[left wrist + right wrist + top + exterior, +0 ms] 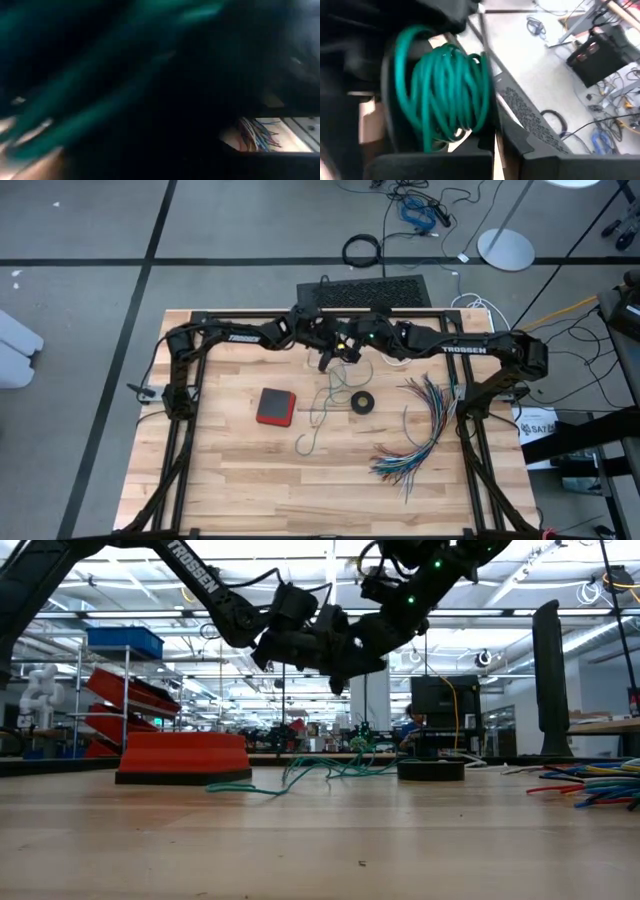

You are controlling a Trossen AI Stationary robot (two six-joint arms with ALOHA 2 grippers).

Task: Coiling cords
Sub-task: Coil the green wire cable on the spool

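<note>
Both arms meet high over the tabletop (230,470), left gripper (325,360) and right gripper (352,352) jaws clamped on a teal-green cord (445,95) bundled between them, its tail trailing below, where a snag on the black ring (363,402) could unravel the loops

grey floor (80,310), black floor lines, ceiling lights (120,615)

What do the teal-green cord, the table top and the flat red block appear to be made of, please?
Teal-green cord: probably a plastic- or rubber-jacketed cable; it looks smooth, slightly glossy and bends into tight loops. Table top: wood, with visible planks and grain in a pale matte finish. Red block: likely plastic, judging by its even colour and rounded corners, though that look leaves it open.
</note>
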